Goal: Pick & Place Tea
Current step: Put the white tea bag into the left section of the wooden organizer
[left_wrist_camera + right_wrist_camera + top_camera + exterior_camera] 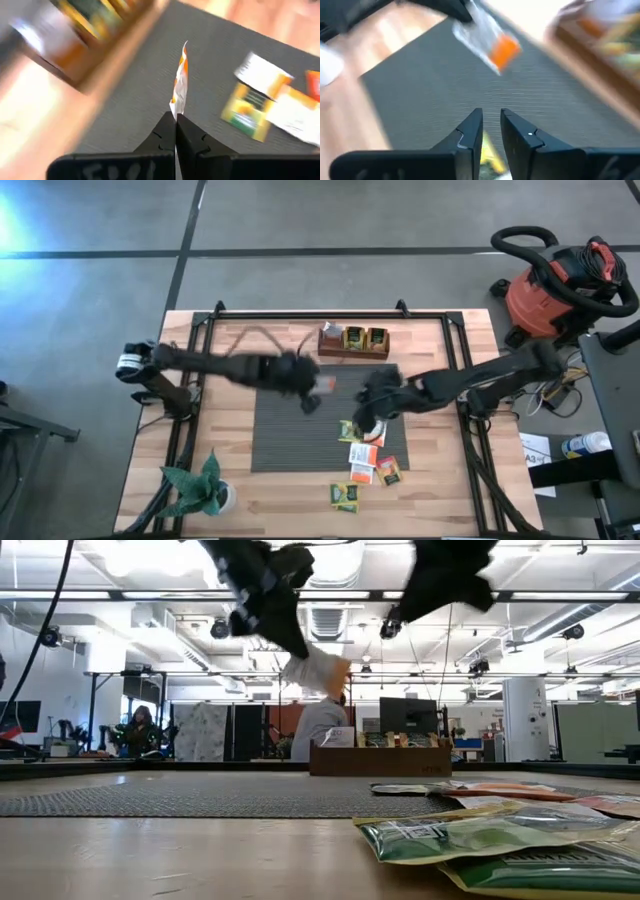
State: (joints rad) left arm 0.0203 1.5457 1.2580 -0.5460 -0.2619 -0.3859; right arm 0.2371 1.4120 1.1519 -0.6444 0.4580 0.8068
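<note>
My left gripper [315,387] hangs above the far part of the grey mat [290,440], shut on one white and orange tea packet [180,80]. That packet also shows in the low view [318,670] and, beyond my other fingers, in the right wrist view [490,40]. My right gripper [491,117] is raised over the mat's right part [372,418], its fingers a little apart with nothing between the tips. Several tea packets [365,460] lie flat on the mat's near right corner and on the wood beside it. My left gripper pinches the packet by one end [175,109] between its two fingertips [165,125]. The fingers slant down from the table's left side. The packet sticks out beyond the fingertips, seen edge-on, and hangs clear above the mat.
A wooden box [352,340] holding upright tea packets stands at the far edge of the mat. A potted plant [195,490] sits at the near left corner of the table. A red shop vacuum [550,280] stands off the table's far right.
</note>
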